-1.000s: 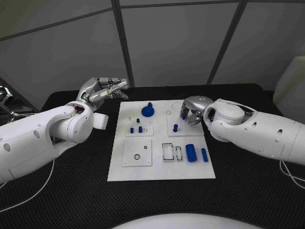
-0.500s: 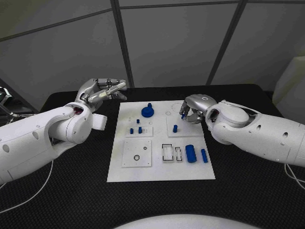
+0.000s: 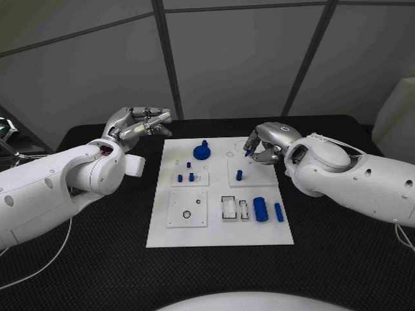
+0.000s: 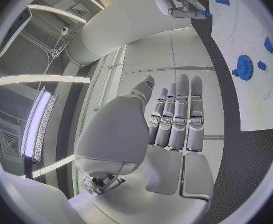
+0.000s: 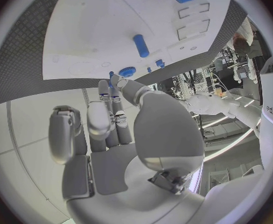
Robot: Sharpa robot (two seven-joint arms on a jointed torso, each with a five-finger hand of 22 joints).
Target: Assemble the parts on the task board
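Observation:
The white task board [image 3: 219, 228] lies mid-table. On it are a blue knob [image 3: 201, 151], several small blue pegs [image 3: 190, 175], a peg [image 3: 238, 173] standing in the right plate, and two blue cylinders [image 3: 260, 208] near the front right. My right hand [image 3: 267, 142] hovers over the board's far right corner, a small blue part [image 3: 249, 153] pinched at its fingertips. In the left wrist view that blue part [image 4: 206, 13] shows at the same fingertips. My left hand [image 3: 137, 123] hangs off the board's far left corner with straight fingers, holding nothing.
Black table [image 3: 105, 259] surrounds the board with free room on both sides and in front. Grey panels stand behind the table. A black ring [image 3: 185, 213] sits on the board's front left plate, beside white rectangular slots [image 3: 228, 206].
My right hand has lifted from the board's right plate and drawn slightly back and to the right. The left hand has barely moved.

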